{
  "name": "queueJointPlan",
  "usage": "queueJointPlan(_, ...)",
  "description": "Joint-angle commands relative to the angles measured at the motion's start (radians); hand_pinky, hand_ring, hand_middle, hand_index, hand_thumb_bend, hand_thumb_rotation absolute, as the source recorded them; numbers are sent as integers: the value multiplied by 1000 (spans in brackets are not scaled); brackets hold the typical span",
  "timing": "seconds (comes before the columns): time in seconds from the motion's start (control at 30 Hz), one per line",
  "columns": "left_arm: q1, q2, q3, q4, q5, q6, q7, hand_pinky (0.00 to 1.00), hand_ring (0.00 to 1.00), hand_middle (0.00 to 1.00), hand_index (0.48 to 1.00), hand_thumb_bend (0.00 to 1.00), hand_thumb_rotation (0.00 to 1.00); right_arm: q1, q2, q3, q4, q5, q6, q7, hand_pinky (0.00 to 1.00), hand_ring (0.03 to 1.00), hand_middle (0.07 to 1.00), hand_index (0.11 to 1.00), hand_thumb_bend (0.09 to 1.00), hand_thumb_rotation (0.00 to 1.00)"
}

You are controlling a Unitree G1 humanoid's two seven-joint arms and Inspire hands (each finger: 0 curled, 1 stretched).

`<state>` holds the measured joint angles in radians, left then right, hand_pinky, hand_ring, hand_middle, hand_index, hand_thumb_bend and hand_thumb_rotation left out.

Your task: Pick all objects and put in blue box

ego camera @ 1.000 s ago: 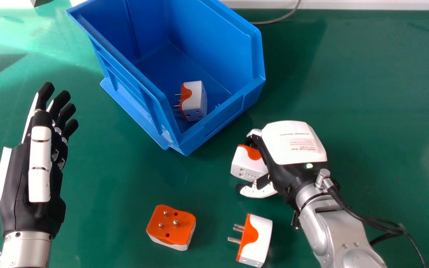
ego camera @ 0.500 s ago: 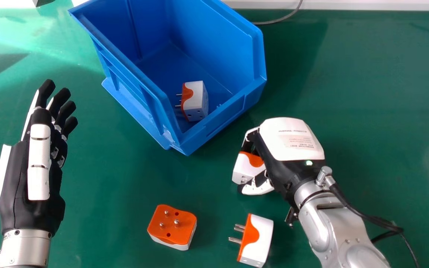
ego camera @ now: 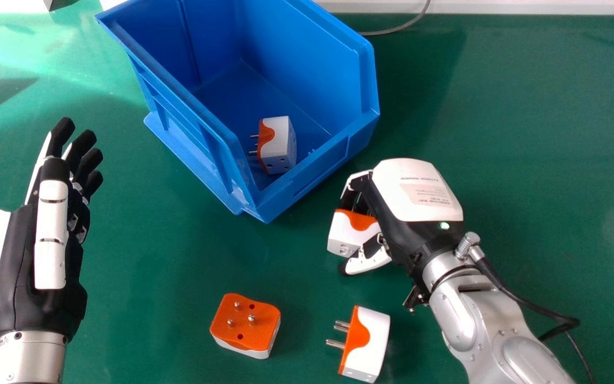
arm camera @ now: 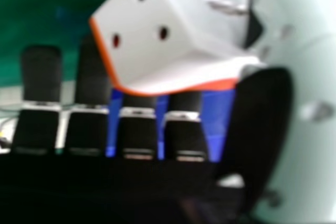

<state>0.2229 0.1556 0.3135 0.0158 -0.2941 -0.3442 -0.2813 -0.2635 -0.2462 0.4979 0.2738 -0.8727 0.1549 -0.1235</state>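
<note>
Head view: your right robot hand [ego camera: 418,191] is low over the green counter [ego camera: 531,160], near the open end of the blue box [ego camera: 311,168]. It is clamped on the held adapter [ego camera: 353,233], fingers curled over one side and thumb along the other. This opposed grip likely keeps the block from slipping out during the lift; confirm it before you raise the arm, as smooth, rigid plastic may turn between the contacts. You cannot tell whether the block is clear of the surface. The left robot hand [ego camera: 16,256] is at the view's left with its fingers extended and apart.

The boxed adapter [ego camera: 279,145] lies inside near the low front wall, pins pointing left. Two units remain outside: the pins-up adapter [ego camera: 245,324], which rests on its white side with an orange face and three metal pins upward, and the side-lying adapter [ego camera: 366,344], whose pins point left. The box is probably set with its low end toward you so that each unit needs only a short carry.

Right hand view: the held adapter sits between the fingers and the thumb. Note the angular white body, the face with three dark round holes, and the orange band along its edge.
</note>
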Motion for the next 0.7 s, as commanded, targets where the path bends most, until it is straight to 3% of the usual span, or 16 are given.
queueJointPlan(0.0, 4, 13, 9, -22, 1, -9, 0, 961, 937, 935, 949, 512, 948, -11, -20, -18, 18, -3, -3, -33, 322, 404, 522, 531, 516, 13)
queueJointPlan(0.2, 4, 11, 6, -26, 5, -4, 7, 961, 935, 932, 947, 516, 946, -5, -16, -20, -16, -7, 13, -18, 315, 403, 525, 532, 511, 8)
queueJointPlan(0.3, 0, 10, 7, -20, -6, -4, 1, 959, 935, 932, 946, 519, 944, 0, -15, -24, -28, -2, 17, -15, 311, 402, 526, 531, 510, 6)
queueJointPlan(0.47, -3, 10, 7, -16, 3, -12, 3, 964, 938, 934, 947, 523, 941, 12, -19, -31, -75, 5, 41, 17, 306, 400, 525, 534, 507, 4)
queueJointPlan(0.67, -3, 8, 5, -23, -1, -4, 5, 964, 937, 932, 946, 524, 941, 40, -30, -47, -155, 14, 51, 48, 295, 393, 518, 542, 504, 2)
